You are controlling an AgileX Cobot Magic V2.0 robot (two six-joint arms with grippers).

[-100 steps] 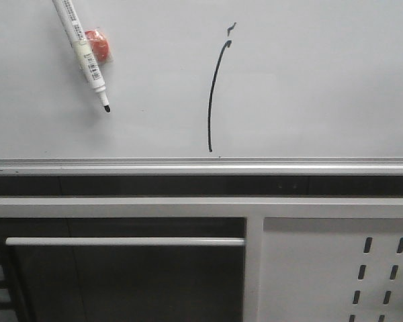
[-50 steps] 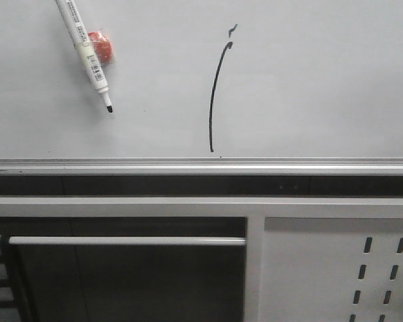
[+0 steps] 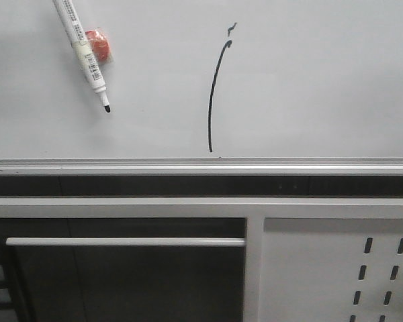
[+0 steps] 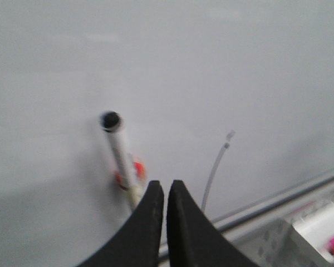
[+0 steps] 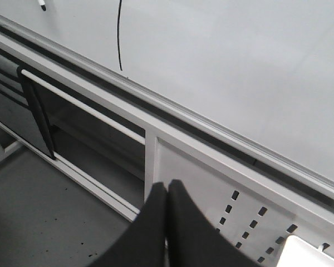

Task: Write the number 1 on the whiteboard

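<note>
A large glossy whiteboard (image 3: 309, 80) fills the upper half of the front view, edged along the bottom by a silver aluminium rail (image 3: 201, 164). Near the middle of the board stands the number 1 (image 3: 215, 94), a thin black marker stroke, tall and slightly curved, its foot ending just above the rail. A small separate tick sits a little above its top.

Well to the left of the stroke, a white marker pen (image 3: 84, 54) slants down across the board, its black tip lowest and uncapped. A small red-orange object (image 3: 99, 45) shows just behind the pen's barrel (what it is cannot be told).

In the left wrist view, the left gripper (image 4: 165, 192) has its two black fingers drawn almost together, with the tip of the marker pen disappearing behind them; the pen points away toward the board, but whether the tip touches it cannot be told. The right gripper (image 5: 167, 192) hangs lower, fingers pressed together and holding nothing, over a white perforated metal panel (image 3: 336, 268) and a horizontal bar (image 3: 124, 241) below the rail.
</note>
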